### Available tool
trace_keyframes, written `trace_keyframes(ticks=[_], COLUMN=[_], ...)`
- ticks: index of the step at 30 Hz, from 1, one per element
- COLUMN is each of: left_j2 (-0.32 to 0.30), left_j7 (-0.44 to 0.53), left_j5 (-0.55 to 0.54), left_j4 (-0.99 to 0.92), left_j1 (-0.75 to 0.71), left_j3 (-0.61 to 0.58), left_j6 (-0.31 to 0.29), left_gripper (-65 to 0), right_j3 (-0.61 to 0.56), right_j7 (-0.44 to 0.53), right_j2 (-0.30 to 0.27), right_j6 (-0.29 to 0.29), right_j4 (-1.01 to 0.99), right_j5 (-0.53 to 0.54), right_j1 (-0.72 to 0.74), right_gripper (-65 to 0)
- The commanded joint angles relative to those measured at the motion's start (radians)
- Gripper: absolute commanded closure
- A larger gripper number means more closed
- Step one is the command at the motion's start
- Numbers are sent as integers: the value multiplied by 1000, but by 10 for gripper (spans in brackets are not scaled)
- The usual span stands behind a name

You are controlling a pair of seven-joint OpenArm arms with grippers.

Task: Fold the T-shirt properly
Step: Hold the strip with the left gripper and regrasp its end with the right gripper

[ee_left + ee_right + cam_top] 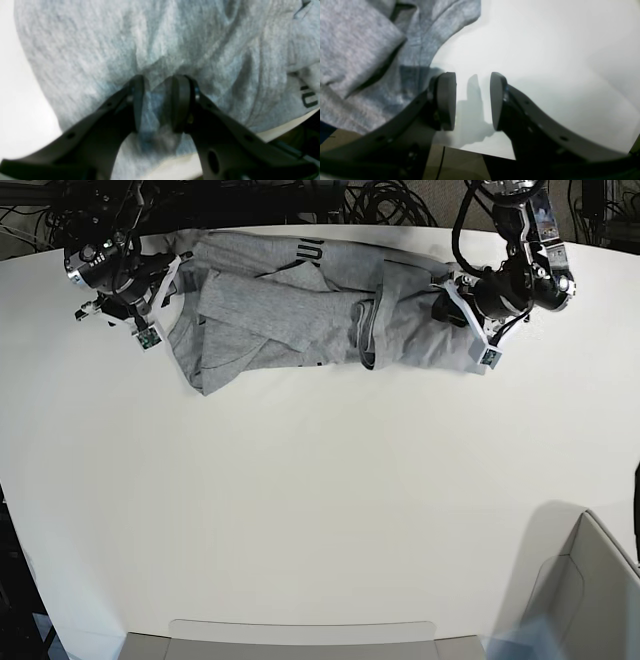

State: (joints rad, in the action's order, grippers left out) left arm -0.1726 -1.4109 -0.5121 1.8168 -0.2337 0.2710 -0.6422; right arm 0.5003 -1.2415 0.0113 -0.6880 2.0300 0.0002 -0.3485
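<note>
Two robot arms reach in over the far edge of a white table (320,500), one at each end of a crumpled grey T-shirt (300,320) that lies stretched sideways across the 12 o'clock part of the tabletop. At about 1 o'clock in the base view, the left gripper (157,105) angles down over the shirt's end, and its wrist view shows the two dark jaws part open above the grey cloth. At about 11 o'clock, the right gripper (473,100) sits at the shirt's opposite end; its jaws stand apart with only bare white table and their own shadow between them, the cloth just beside the left-hand pad. Black lettering shows partly on the shirt near its far edge, folded over and too cut off to read. The left wrist view is blurred, and the arms' upper links run out of frame among dark cables. A grey bin (590,580) is cut off at 5 o'clock.
</note>
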Motion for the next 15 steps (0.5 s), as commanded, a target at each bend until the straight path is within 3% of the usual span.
trace_keyframes(ticks=[1, 7, 12, 15], left_j2=[-8, 38, 38, 38], left_j7=[15, 15, 15, 15], left_j5=[-6, -4, -3, -3], left_j4=[71, 209, 199, 199], left_j1=[1, -36, -42, -42], left_j3=[7, 6, 4, 0], left_j6=[3, 3, 3, 5], left_gripper=[-191, -191, -191, -191], right_j3=[4, 42, 251, 341], right_j7=[7, 7, -10, -113], right_j2=[-4, 9, 16, -10], right_j6=[-10, -10, -10, -10], right_j4=[22, 34, 34, 34], right_j5=[5, 25, 232, 309], right_j1=[7, 35, 62, 82], right_gripper=[-229, -229, -232, -271])
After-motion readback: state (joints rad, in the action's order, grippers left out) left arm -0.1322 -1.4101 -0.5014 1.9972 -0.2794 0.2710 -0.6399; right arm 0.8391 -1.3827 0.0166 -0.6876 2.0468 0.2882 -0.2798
